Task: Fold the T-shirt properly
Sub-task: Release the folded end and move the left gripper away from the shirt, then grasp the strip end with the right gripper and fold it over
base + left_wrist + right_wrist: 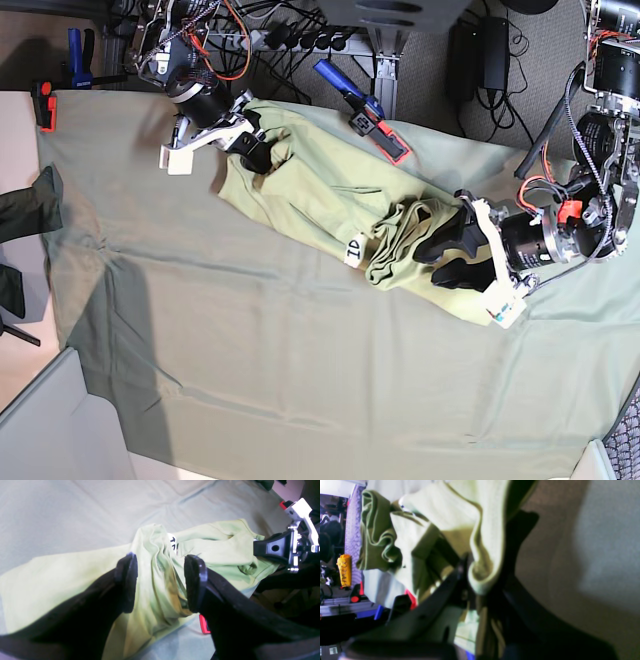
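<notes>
Yellow-green T-shirt (pixel 330 205): my right gripper (pixel 472 580) pinches an edge upper left for folding; left gripper (pixel 160 580) open above bunched cloth.

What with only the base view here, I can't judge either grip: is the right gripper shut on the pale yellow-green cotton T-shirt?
Observer: Yes. The right wrist view shows the right gripper shut on a rolled edge of the T-shirt.
Operator: And the left gripper?
Observer: Open. In the left wrist view the left gripper has its jaws above a bunched ridge of the shirt, not closed on it.
</notes>
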You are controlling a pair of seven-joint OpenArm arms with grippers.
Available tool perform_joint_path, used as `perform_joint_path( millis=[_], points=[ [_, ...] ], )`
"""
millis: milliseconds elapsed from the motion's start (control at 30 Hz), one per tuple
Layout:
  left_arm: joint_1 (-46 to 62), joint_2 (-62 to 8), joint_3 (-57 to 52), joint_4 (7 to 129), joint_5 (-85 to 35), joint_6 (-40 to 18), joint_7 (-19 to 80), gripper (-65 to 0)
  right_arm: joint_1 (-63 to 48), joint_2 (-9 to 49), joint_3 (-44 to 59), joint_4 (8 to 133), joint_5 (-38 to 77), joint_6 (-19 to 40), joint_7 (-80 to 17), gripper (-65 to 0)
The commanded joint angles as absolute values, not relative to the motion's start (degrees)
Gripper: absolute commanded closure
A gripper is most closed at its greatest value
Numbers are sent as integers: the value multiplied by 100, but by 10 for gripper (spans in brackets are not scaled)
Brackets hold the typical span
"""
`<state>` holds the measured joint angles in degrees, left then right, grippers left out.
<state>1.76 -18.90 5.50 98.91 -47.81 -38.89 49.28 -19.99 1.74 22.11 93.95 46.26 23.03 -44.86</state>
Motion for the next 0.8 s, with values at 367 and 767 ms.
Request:
perform_joint_path(
  millis=[367, 767],
  points=[
    [78, -1925, -320, 10001, -5321, -4000, 4807, -331, -1890, 823, 3448, 9579, 4499, 2482, -4615, 0],
    [80, -2290, -613, 10001, -5446, -4000, 4807, -331, -1892, 1997, 4737, 9577, 5015, 2480, -4812, 0]
  ],
)
